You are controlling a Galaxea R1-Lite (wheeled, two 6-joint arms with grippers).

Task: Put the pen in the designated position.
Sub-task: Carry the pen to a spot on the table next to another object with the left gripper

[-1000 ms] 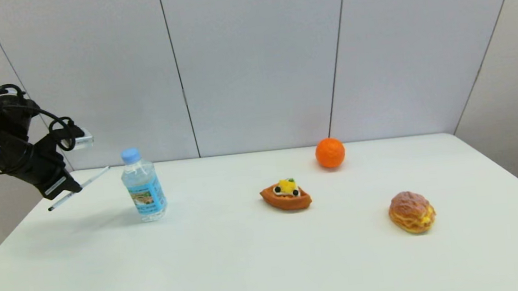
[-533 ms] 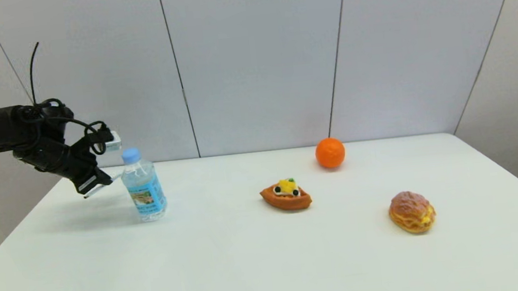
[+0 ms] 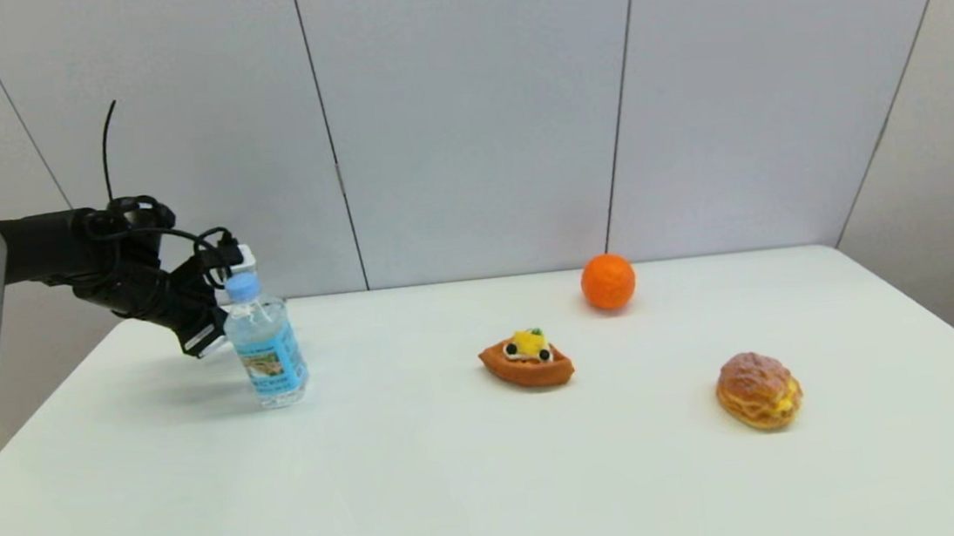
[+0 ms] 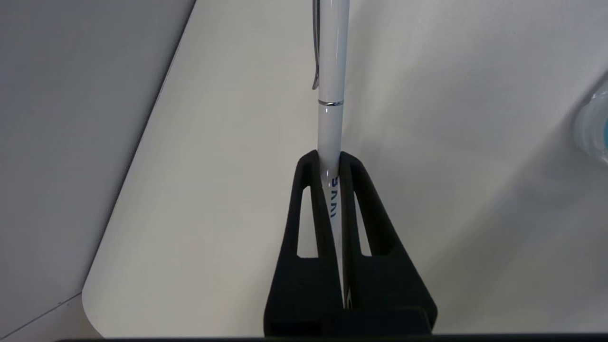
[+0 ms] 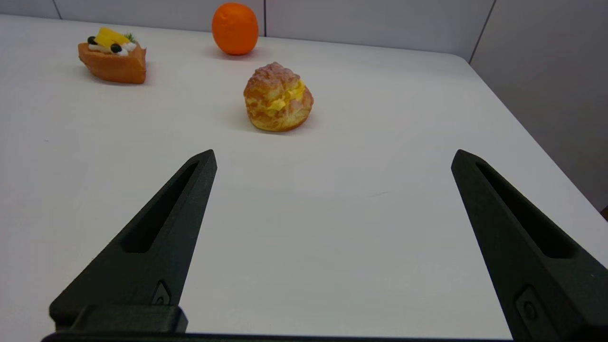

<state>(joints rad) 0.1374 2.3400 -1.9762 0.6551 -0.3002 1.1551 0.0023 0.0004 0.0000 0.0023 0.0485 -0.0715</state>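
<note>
Nearest to us, the right gripper (image 5: 332,161) hangs low over the front right of the counter (image 3: 480,478), its jaws wide apart and holding nothing, well clear of the cream puff (image 5: 278,97) just ahead of it. Further out and to our left, the left gripper (image 4: 331,164) hovers above the back left part of the counter, right behind the water bottle (image 3: 264,341) as the head view shows it, with its jaws clamped on the pen (image 4: 331,76) — so the pen is in the air, not yet set down on any bare patch. The wrist view shows the jaws pinching the barrel near the dark print, with the clip end and its thin metal ring sticking out beyond the tips. We judge the pen light, stiff and rather slick: a glossy round barrel can twist or slide in a narrow pinch, so a mid-barrel hold like this one keeps it balanced. Once released it may well roll, so we would lower it close to the surface before letting go — and keep it clear of the bottle. Beyond lie the fruit tart (image 3: 526,359) and, farthest back, the orange (image 3: 608,281).
</note>
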